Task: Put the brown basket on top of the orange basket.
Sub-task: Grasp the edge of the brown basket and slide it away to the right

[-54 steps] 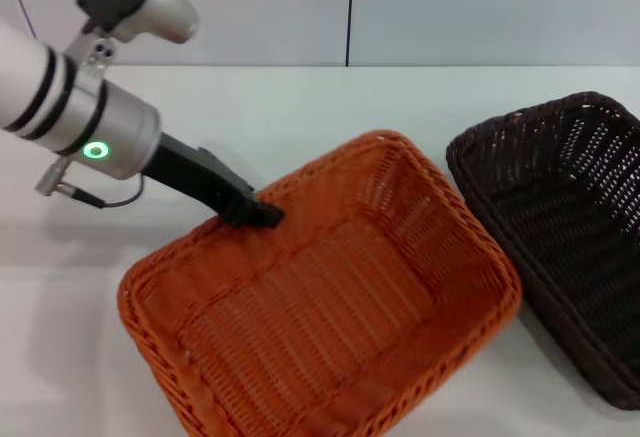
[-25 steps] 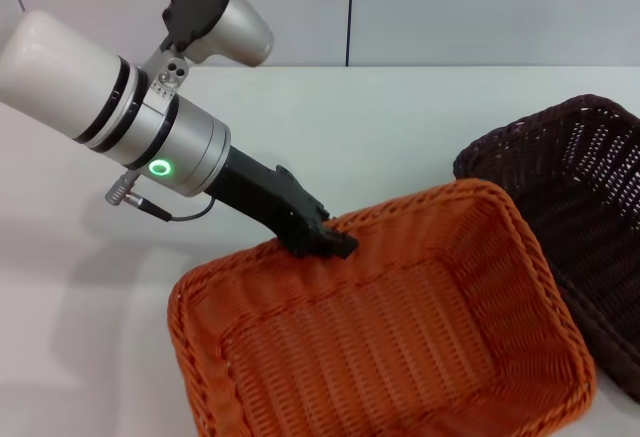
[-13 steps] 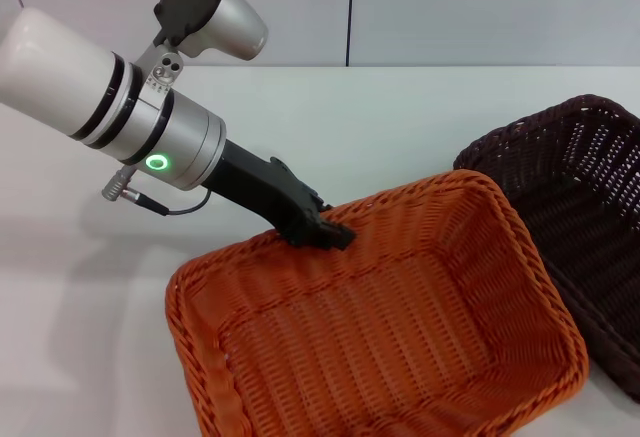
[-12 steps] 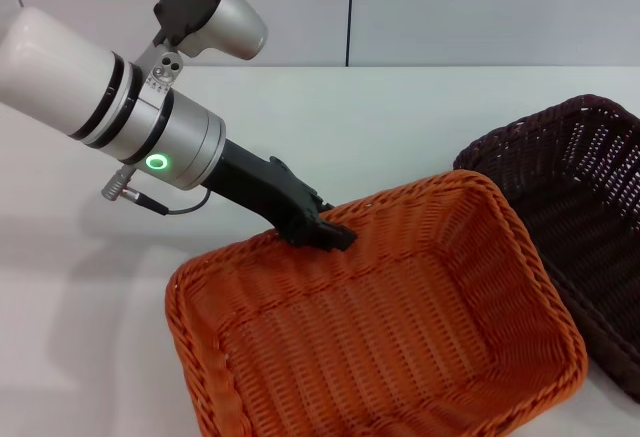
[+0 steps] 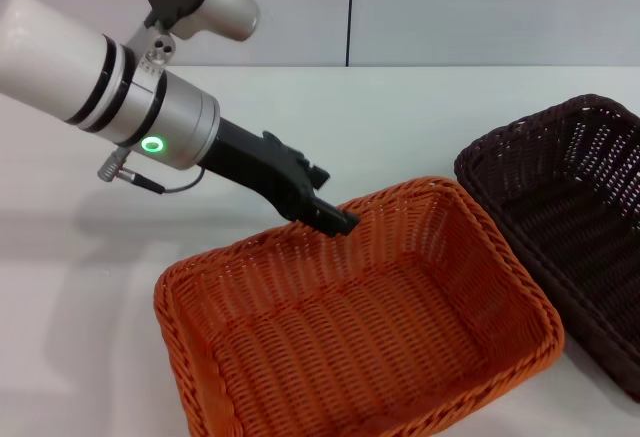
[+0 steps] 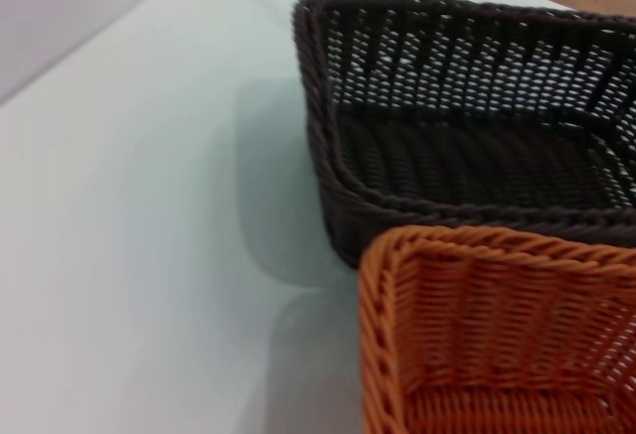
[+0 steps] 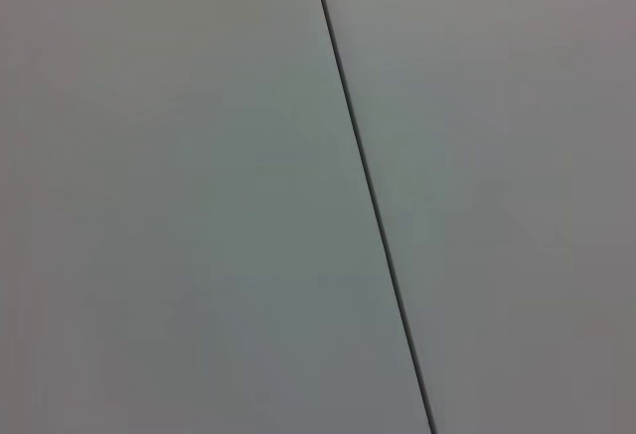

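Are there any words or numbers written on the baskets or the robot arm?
None: no words, numbers or labels can be read anywhere.
The orange basket and the brown basket show only plain weave.
The left gripper bears no text; its arm shows just a green ring light.

In front of you the orange basket [image 5: 360, 337] sits on the table [image 5: 400, 117], near the front edge and a little right of centre. To its right, and slightly farther back, lies the brown basket [image 5: 575, 227], the two just beside each other. The left gripper [image 5: 335, 219] comes in from the left at the orange basket's far rim.
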`<action>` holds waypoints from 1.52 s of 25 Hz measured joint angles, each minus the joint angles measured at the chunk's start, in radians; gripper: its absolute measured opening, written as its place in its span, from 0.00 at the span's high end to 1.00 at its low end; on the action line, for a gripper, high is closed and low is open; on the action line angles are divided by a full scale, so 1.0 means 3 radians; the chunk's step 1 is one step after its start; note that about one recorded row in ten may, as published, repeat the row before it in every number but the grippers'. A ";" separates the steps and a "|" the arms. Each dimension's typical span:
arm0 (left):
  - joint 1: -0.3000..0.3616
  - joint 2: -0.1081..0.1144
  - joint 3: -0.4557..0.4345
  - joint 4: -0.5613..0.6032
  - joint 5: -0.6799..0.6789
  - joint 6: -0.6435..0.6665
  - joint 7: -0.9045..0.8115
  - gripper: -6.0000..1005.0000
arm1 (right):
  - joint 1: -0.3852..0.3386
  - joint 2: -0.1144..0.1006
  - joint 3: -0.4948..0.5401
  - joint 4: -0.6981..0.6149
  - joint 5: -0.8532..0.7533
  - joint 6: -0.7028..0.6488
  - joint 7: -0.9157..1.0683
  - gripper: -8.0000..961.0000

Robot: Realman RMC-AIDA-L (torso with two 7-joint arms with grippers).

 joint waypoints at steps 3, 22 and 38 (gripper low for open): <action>0.0060 0.0002 -0.0021 0.0148 0.0001 -0.0092 0.0001 0.27 | 0.0000 0.0000 0.0000 -0.0003 0.0000 0.0000 0.0002 0.48; 0.1364 -0.0032 0.0154 0.0743 -0.2916 -0.1773 0.1756 0.17 | 0.0003 -0.0018 -0.0329 -0.0300 -0.0081 -0.0027 0.0397 0.48; 0.1398 -0.0021 0.0376 -0.1105 -0.5627 -0.0816 0.4297 0.17 | -0.0074 -0.0755 -0.2231 -0.2729 -0.2335 -0.0354 0.4408 0.49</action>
